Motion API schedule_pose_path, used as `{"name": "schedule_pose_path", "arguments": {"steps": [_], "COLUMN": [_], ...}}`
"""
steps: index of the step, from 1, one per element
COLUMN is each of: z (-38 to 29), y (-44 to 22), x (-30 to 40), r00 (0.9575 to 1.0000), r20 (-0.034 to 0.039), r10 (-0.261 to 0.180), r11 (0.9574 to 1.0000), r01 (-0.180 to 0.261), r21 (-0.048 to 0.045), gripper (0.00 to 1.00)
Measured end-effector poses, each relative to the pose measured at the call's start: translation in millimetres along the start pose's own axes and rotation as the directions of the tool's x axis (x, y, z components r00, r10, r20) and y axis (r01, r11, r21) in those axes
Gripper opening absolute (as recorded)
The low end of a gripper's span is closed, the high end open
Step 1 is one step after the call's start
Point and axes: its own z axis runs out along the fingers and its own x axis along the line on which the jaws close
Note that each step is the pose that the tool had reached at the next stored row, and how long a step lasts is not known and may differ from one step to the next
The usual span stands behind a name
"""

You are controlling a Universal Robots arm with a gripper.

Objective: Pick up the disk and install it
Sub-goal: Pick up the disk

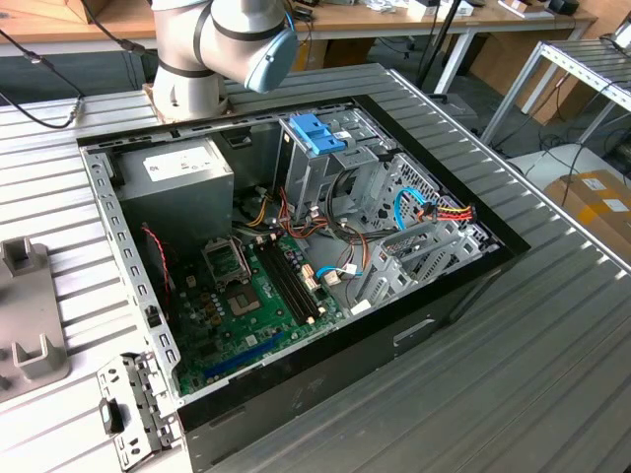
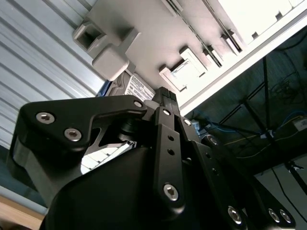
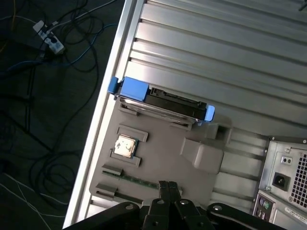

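Grey moulded plastic forms the fixture plate (image 3: 158,129) lying on the ribbed aluminium table (image 3: 230,43). The disk (image 3: 168,103) sits at the edge of that plate farthest from the gripper (image 3: 166,184). It seems to stand on its long side in a slot, with a blue tab at each end.

In the first wrist view the jaws look pressed together with nothing between them, and they hang over the plate's near end. The disk lies straight ahead of them across the plate. Its long axis runs crosswise to that line, along the plate's far edge.

Between jaws and disk the plate carries a memory stick (image 3: 136,181), a processor chip (image 3: 125,146) in its pocket, and a raised grey block (image 3: 204,155).

One end tab of the disk reaches the plate's corner, just beside the table's side rail (image 3: 101,129). Past that rail the floor with its cables (image 3: 43,120) drops away, so I judge that side to have little margin. Beyond the plate's far edge the table is bare ribbed metal. On the plate's other flank the back of the computer case (image 3: 288,182) stands close. The exterior view shows the case open, with its drive cage (image 1: 330,172) upright inside.
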Motion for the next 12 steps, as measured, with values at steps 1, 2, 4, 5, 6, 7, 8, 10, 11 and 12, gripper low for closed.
{"name": "schedule_pose_path", "arguments": {"steps": [1, 2, 4, 5, 6, 7, 8, 10, 11, 12], "z": [0.0, 0.0, 0.1, 0.1, 0.1, 0.2, 0.1, 0.1, 0.2, 0.2], "y": [0.0, 0.0, 0.0, 0.0, 0.0, 0.0, 0.0, 0.0, 0.0, 0.0], "x": [0.0, 0.0, 0.0, 0.0, 0.0, 0.0, 0.0, 0.0, 0.0, 0.0], "r00": [1.0, 1.0, 0.9999, 0.9999, 0.9998, 0.9997, 0.9997, 0.9994, 0.9992, 0.999], "r20": [-0.0001, -0.0002, -0.0004, -0.0007, -0.0009, -0.0009, -0.0012, -0.0017, -0.0016, -0.0019], "r10": [-0.002, -0.004, -0.01, -0.015, -0.019, -0.023, -0.026, -0.035, -0.039, -0.046], "r11": [1.0, 1.0, 0.9999, 0.9999, 0.9998, 0.9997, 0.9997, 0.9994, 0.9992, 0.999], "r01": [0.002, 0.004, 0.01, 0.015, 0.019, 0.023, 0.026, 0.035, 0.039, 0.046], "r21": [-0.0001, -0.0002, -0.0003, -0.0005, -0.0006, -0.0006, -0.0008, -0.001, -0.001, -0.0012], "gripper": [0.11, 0.11, 0.11, 0.11, 0.11, 0.11, 0.11, 0.11, 0.11, 0.11]}}
